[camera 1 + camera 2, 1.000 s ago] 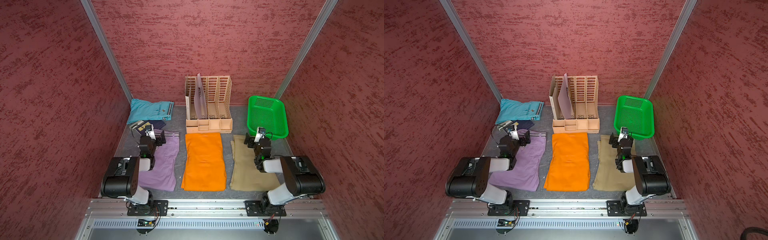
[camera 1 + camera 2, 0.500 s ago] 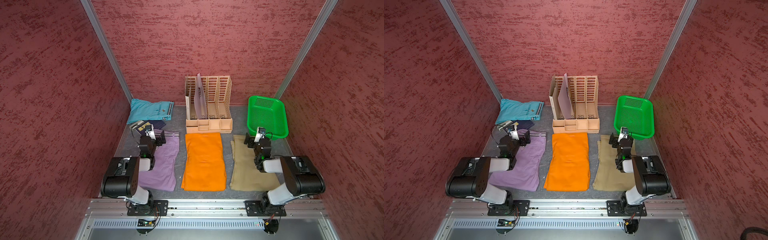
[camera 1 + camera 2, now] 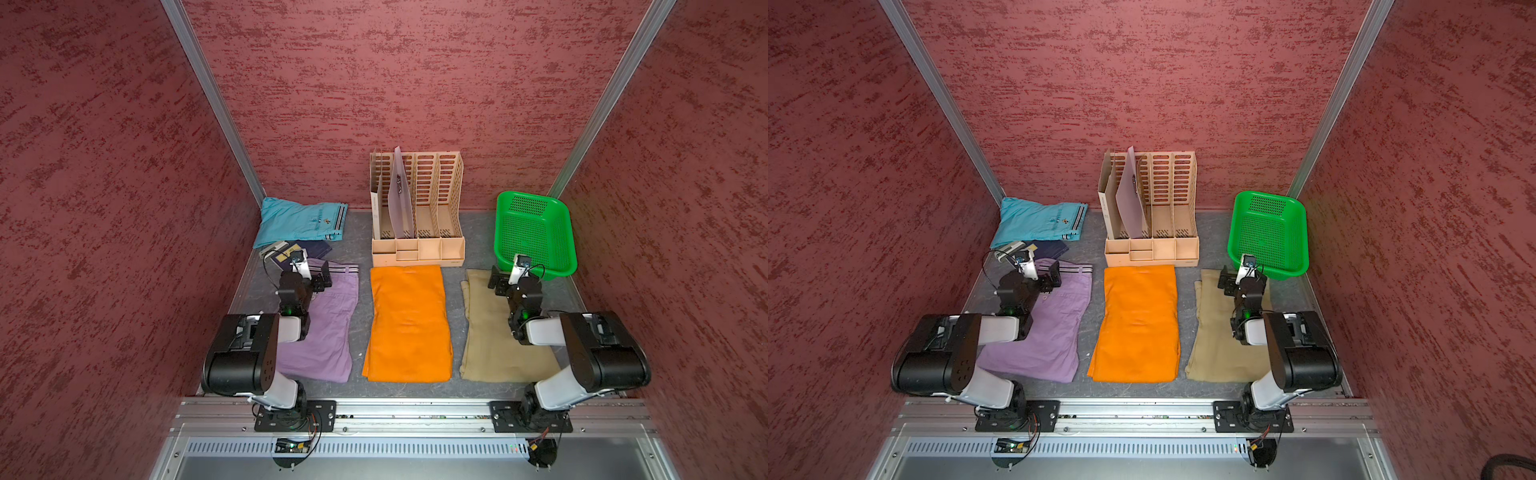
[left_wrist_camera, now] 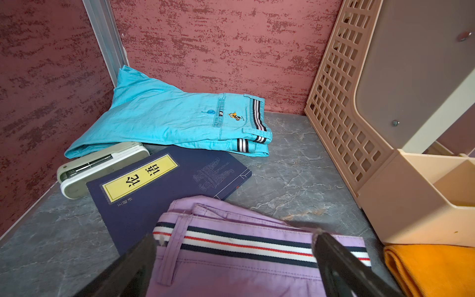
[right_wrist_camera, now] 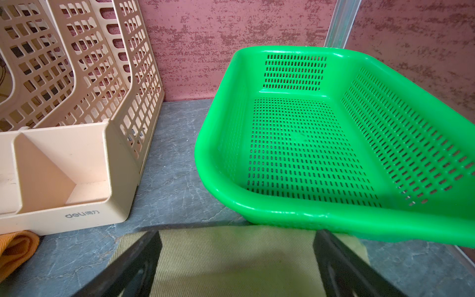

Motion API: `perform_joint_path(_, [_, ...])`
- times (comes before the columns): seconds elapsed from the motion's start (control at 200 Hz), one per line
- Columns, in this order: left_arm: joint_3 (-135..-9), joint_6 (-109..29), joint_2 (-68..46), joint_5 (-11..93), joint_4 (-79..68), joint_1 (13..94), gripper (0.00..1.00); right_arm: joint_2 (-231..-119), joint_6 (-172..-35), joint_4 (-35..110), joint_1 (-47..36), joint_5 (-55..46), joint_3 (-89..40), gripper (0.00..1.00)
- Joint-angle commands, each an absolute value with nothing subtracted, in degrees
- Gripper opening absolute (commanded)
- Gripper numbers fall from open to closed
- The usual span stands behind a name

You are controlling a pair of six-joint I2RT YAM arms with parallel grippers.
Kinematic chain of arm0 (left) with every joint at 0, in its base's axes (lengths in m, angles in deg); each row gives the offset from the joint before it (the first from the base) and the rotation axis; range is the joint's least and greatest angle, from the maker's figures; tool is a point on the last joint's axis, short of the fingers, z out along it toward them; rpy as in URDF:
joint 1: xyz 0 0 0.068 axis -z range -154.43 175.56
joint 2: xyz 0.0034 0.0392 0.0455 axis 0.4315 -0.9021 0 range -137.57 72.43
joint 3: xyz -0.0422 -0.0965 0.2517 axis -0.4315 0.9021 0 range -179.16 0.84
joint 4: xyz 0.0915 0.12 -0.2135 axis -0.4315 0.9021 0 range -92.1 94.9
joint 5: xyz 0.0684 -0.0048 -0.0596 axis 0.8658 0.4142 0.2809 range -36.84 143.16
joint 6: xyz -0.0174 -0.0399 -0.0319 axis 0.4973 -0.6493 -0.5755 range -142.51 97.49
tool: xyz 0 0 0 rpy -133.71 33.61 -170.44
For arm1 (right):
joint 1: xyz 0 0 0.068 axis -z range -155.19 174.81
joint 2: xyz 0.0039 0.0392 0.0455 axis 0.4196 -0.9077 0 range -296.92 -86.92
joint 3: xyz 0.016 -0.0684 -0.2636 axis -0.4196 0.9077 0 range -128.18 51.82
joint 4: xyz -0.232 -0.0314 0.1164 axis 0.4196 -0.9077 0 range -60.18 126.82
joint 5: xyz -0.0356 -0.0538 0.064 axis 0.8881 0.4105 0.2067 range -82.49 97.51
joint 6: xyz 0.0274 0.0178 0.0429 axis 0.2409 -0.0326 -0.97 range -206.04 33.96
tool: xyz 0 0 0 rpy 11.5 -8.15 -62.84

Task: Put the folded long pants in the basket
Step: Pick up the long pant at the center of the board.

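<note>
Four folded long pants lie on the grey floor: lilac (image 3: 328,332), orange (image 3: 407,324), khaki (image 3: 490,340), and turquoise (image 3: 299,220) in the back left corner. The green basket (image 3: 534,241) stands empty at the back right, its near rim (image 5: 282,208) overlapping the khaki pants' far end (image 5: 231,257). My left gripper (image 4: 236,236) is open just above the lilac pants' striped waistband (image 4: 244,246), with nothing between the fingers. My right gripper (image 5: 237,234) is open over the khaki pants, close in front of the basket. Both top views show the arms low over these pants.
A beige slotted file organizer (image 3: 417,216) stands at the back centre, just behind the orange pants. A dark blue booklet (image 4: 164,190) and a white stapler (image 4: 100,164) lie between the turquoise and lilac pants. Red walls close in on three sides.
</note>
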State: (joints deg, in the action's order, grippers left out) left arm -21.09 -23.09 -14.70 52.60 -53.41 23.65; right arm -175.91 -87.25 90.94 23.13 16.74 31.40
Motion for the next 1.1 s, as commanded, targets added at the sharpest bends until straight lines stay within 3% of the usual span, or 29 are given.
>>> perform_joint_path(0.0, [-20.8,-22.5,-15.4,52.3,-53.3,23.8,1.0,-175.7,-87.1,91.2,22.9,16.6,30.5,0.98])
perform_joint_path(0.115, [-21.5,-22.6,-9.7,65.4,-48.4,27.5,1.0,-174.9,-87.4,91.8,22.9,18.0,31.1,0.98])
perform_joint_path(0.2, [-25.7,-23.1,-0.5,66.4,-34.4,28.7,1.0,-169.6,-86.2,93.4,22.1,17.6,34.2,0.98])
perform_joint_path(0.336, [-35.1,-41.9,11.4,67.0,-5.1,26.8,1.0,-152.3,-90.9,71.0,19.4,23.0,29.7,0.98])
perform_joint_path(0.401, [-37.1,-49.1,15.1,59.6,4.0,22.9,1.0,-145.8,-101.1,56.8,19.5,24.2,25.5,0.98])
perform_joint_path(0.516, [-36.4,-57.3,18.2,31.2,7.5,14.2,1.0,-140.6,-106.7,37.6,19.5,13.4,18.7,0.98])
perform_joint_path(0.606, [-38.2,-55.3,18.5,23.0,14.7,16.4,1.0,-141.3,-111.6,22.8,19.5,5.6,13.6,0.98])
perform_joint_path(0.721, [-40.1,-52.1,19.3,25.5,23.6,26.5,1.0,-145.1,-113.9,11.7,19.2,-2.8,10.9,0.93])
perform_joint_path(0.932, [-37.5,-53.5,18.6,25.7,25.2,41.7,0.98,-157.6,-114.7,4.7,15.8,-2.0,5.0,0.91])
perform_joint_path(1.097, [-35.7,-54.3,15.6,27.6,24.2,47.4,0.95,-168.7,-112.8,4.2,13.4,1.5,-0.7,0.92])
